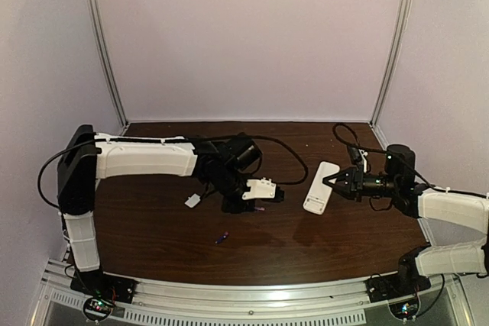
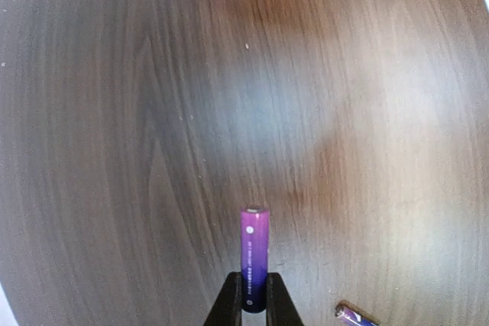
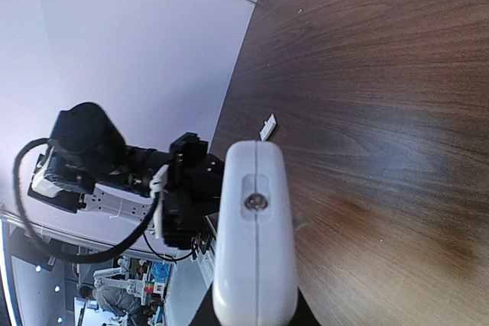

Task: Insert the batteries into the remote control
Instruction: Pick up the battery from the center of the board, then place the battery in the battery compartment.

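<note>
The left tool (image 2: 254, 305) pinches a glossy purple cylindrical battery (image 2: 254, 250) above the wood-grain table (image 2: 114, 112). The right tool (image 1: 334, 182) clamps the smooth white, round-edged remote control (image 3: 254, 242).

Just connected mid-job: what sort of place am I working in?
Probably a lab robot cell, not a home: a dark wood tabletop boxed in by plain pale walls on metal frame posts, with an aluminium rail carrying the arm bases at its near edge.
</note>
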